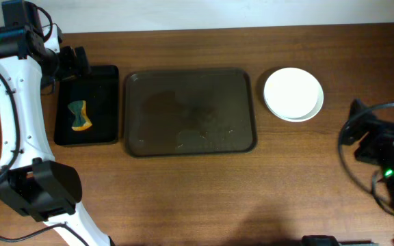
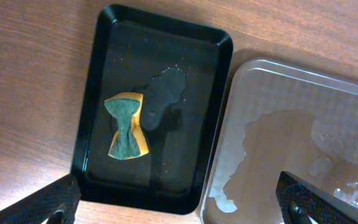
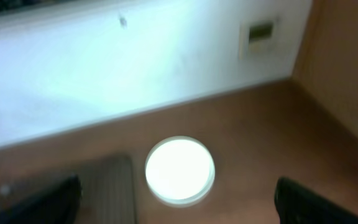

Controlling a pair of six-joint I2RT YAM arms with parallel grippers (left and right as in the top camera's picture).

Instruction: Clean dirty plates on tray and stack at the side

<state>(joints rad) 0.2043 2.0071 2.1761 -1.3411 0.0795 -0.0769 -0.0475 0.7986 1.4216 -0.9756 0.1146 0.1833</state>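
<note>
The plates sit stacked on the table right of the tray, a white one on top with a paler rim showing beneath; the stack also shows in the right wrist view. The large dark brown tray holds no plates, only wet patches and foam; its left part shows in the left wrist view. My left gripper is open and empty above the black tray's far edge. My right gripper is open and empty, well back from the stack, at the table's right edge.
A small glossy black tray lies left of the brown tray with a yellow-green sponge in it, seen too in the left wrist view. A white wall runs behind the table.
</note>
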